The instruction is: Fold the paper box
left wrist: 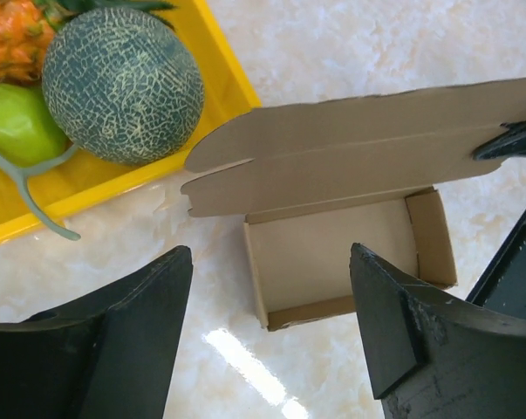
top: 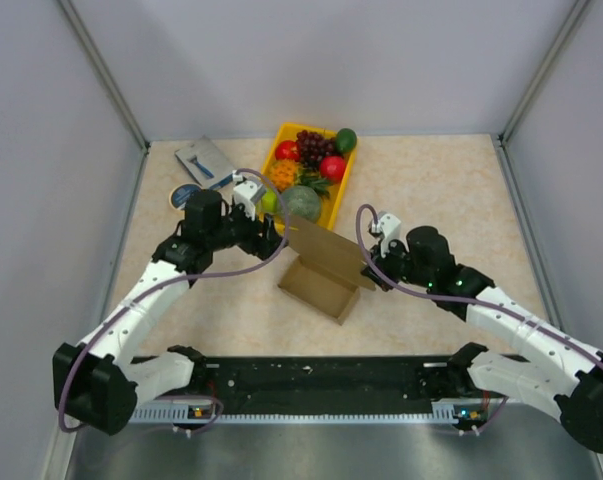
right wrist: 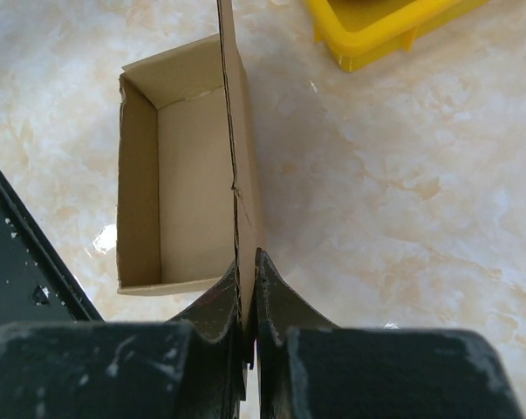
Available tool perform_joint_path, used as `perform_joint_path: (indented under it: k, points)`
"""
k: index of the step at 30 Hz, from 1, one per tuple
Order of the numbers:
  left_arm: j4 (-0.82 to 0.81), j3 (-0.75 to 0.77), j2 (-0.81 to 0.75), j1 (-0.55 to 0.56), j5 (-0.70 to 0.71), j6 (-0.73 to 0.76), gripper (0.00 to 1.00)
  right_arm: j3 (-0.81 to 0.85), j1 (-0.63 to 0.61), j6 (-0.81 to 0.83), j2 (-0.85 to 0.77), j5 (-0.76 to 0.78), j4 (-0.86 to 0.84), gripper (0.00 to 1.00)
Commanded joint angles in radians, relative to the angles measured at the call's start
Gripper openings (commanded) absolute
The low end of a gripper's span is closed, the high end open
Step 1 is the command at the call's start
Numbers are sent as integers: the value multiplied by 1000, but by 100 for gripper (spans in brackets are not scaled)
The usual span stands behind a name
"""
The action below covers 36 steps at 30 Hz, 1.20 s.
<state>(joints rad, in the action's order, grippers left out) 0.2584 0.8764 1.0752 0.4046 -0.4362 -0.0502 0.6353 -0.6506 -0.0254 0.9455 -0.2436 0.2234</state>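
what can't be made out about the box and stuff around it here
Right wrist view: top of the lid of the paper box, cut off by the upper frame edge.
Left wrist view: the box's near right corner, behind one finger of the left gripper.
Top view: print on the small blue-grey box, too small to read.

Behind the paper box [top: 321, 272]: tray [top: 337, 205] with fruit [top: 315, 150] in it. Left of the box: left gripper [top: 271, 238]. Right: right gripper [top: 366, 264], touching its raised flap.

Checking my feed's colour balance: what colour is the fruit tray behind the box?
The tray is bright yellow, clearest in the left wrist view.
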Motion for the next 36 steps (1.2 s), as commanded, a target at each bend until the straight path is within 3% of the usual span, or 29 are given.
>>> perform_joint_path:
  k: [1,8,11,19,24,28,36]
  points:
    - [-31,50,61,-93,-224,105,76,44,23,4,4,-63,-61,0]
    - [-318,-37,189,-139,-426,76,80,40,26,-19,-13,-100,-81,0]
    - [-349,-33,249,-138,-426,111,78,38,29,-15,-13,-105,-82,0]
    - [-320,-22,298,-138,-388,205,56,37,45,-16,-20,-118,-87,0]
    - [-280,-2,282,-154,-282,208,68,40,51,-16,-17,-128,-90,0]
    - [-216,50,347,-188,-367,207,70,43,52,-16,-16,-131,-88,0]
    - [-229,49,394,-187,-470,205,55,60,55,-16,18,-146,-108,0]
